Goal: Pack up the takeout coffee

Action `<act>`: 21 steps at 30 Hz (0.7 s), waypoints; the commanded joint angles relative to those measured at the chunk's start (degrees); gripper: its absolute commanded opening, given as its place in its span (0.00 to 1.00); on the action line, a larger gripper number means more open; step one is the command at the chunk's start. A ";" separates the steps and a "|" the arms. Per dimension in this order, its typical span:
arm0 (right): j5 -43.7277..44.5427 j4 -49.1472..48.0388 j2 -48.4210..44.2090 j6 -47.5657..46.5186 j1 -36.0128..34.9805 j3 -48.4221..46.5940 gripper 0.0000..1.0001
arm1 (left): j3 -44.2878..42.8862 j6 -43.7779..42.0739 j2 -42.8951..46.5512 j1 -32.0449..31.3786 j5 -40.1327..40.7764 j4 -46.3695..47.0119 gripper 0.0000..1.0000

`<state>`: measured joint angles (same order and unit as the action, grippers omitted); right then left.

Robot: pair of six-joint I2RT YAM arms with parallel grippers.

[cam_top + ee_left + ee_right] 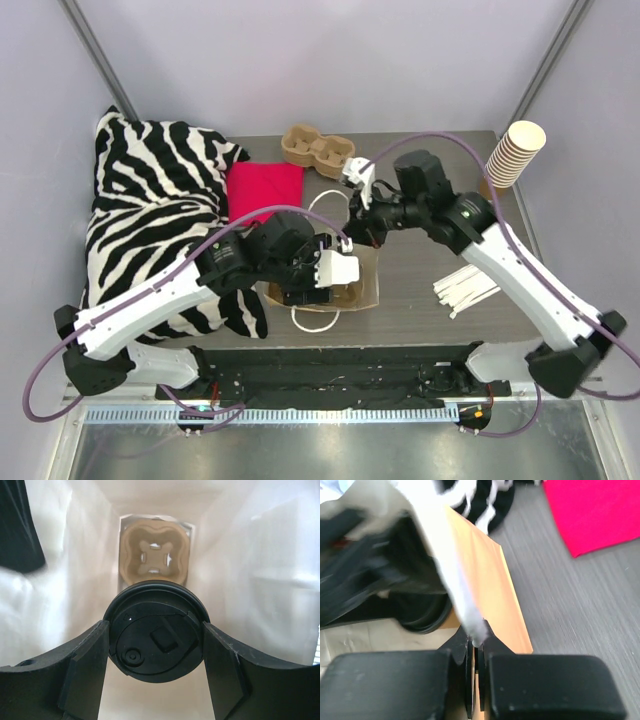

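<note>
Evidently, the coffee cup (156,640) is gripped by its black lid in the left hand (155,652) at lower centre, inside the paper bag (490,585), above a pulp tray (155,555) at the bottom. The bag's rim is pinched in the closed right hand (476,652). Lowering and release are judged to remain.

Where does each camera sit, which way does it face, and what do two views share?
Top external: above and behind, looking down at the table; left arm, right arm show.
Left wrist: within the paper bag, looking down; left fingers grip the coffee cup.
Right wrist: beside the bag's rim; right fingers pinch it.
Shared by all: the bag.
</note>
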<state>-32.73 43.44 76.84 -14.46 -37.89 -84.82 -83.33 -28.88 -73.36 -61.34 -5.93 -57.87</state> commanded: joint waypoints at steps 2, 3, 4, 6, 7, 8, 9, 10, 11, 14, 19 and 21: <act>2.76 -10.30 -9.68 9.09 -2.45 7.02 0.01 | 5.45 0.85 5.15 -1.85 2.68 5.57 0.08; 2.50 -10.91 -10.30 11.19 -2.54 8.08 0.01 | 8.07 0.67 5.68 -2.63 3.29 5.92 0.08; 2.41 -12.40 -11.09 12.25 -2.71 10.18 0.01 | 9.23 0.58 7.08 -2.90 3.99 6.71 0.08; 2.67 -13.38 -13.20 14.10 -2.80 11.86 0.01 | 13.17 -0.38 9.02 -4.22 5.22 8.03 0.09; 2.93 -13.99 -13.81 14.37 -3.50 12.91 0.01 | 14.58 -0.73 11.12 -4.75 5.84 9.60 0.09; 3.28 -14.26 -14.52 14.37 -4.03 13.27 0.01 | 15.64 -1.61 12.01 -5.19 7.67 10.40 0.09; 4.77 -14.61 -15.74 13.76 -4.99 13.62 0.01 | 17.65 -1.88 12.80 -6.24 8.39 11.80 0.09; 6.00 -14.53 -16.36 12.80 -7.18 14.23 0.01 | 18.37 -2.31 14.02 -6.68 9.53 12.25 0.09; 7.58 -14.44 -16.89 11.40 -8.76 14.59 0.01 | 18.99 -2.58 14.38 -7.12 10.15 12.69 0.09; 16.97 -13.73 -18.30 7.35 -12.64 15.56 0.01 | 20.05 -2.67 14.57 -8.26 11.64 14.09 0.09; 28.92 -14.26 -18.13 3.22 -14.84 13.72 0.01 | 20.22 -3.98 14.56 -8.44 15.16 19.54 0.09; 31.05 -14.09 -17.95 2.60 -15.63 13.10 0.01 | 20.14 -4.95 14.39 -8.44 15.95 21.21 0.08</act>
<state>-12.08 33.30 59.48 -8.56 -52.38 -68.93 -63.07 -31.35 -59.70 -69.63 6.26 -44.73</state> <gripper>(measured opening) 0.047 0.718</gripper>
